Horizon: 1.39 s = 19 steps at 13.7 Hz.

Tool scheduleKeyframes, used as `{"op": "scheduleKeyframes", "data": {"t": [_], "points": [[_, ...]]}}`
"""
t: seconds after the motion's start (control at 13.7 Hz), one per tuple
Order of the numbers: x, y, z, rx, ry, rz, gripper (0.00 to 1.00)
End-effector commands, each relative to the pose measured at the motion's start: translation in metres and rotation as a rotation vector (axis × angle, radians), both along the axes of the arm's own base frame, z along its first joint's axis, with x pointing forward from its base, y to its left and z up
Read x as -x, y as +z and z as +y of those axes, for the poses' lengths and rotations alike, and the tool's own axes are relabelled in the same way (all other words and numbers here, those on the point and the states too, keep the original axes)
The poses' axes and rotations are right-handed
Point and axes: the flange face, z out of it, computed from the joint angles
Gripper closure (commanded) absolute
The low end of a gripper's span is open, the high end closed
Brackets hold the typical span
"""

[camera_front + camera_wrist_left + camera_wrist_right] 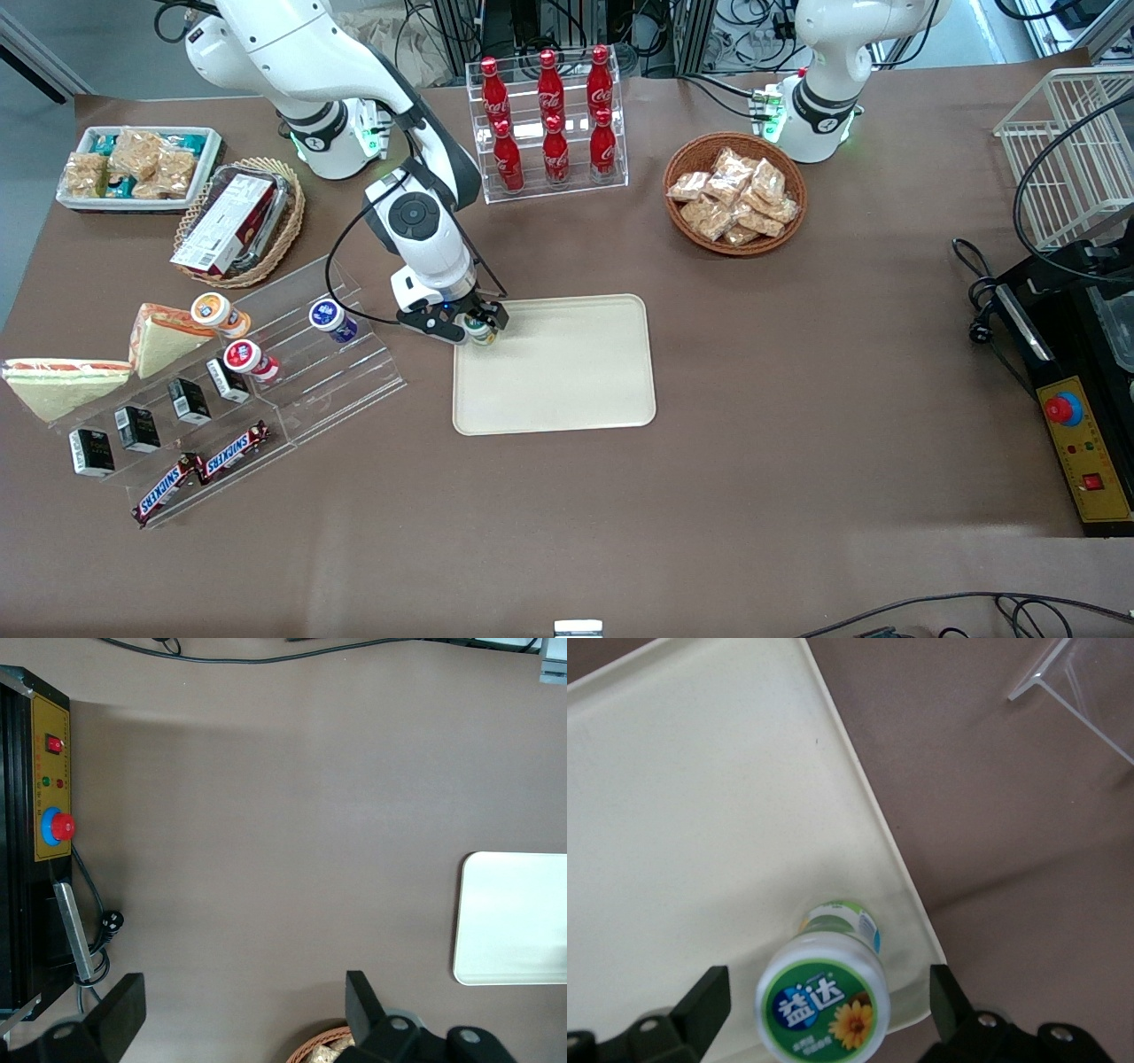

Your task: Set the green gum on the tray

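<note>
The green gum (481,330) is a small bottle with a white-rimmed green lid. It stands upright on the cream-beige tray (567,381), just inside the tray's corner that lies toward the working arm's end and farther from the front camera. My gripper (479,326) hangs right above it. In the right wrist view the gripper (828,992) is open. Its black fingers (704,997) stand on either side of the gum (822,1003) with a gap on each side. The tray (700,815) lies under it. The tray's edge also shows in the left wrist view (514,917).
A clear stepped rack (292,390) beside the tray holds a blue-lidded bottle (331,319), a red-lidded bottle (248,359), small dark boxes and Snickers bars. A cola bottle rack (549,124) and a snack basket (735,193) stand farther from the camera. A control box (1085,461) lies toward the parked arm's end.
</note>
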Motion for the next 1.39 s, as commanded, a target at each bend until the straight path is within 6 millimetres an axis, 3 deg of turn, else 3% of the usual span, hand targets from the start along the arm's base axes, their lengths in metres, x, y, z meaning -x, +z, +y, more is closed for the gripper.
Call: {"op": "scheduleKeyframes", "data": {"t": [0.0, 0.29, 0.66, 0.88, 1.02, 1.31], "points": [[-0.002, 0.030, -0.001, 0.003, 0.007, -0.003, 0.00], [0.015, 0.103, -0.008, 0.036, 0.035, 0.050, 0.00], [0.058, 0.238, -0.038, 0.043, 0.180, 0.056, 0.00], [0.067, 0.318, -0.062, 0.100, 0.312, 0.007, 0.00], [0.058, 0.361, -0.091, 0.122, 0.407, 0.001, 0.00], [0.005, 0.425, -0.205, 0.069, 0.555, -0.034, 0.00]]}}
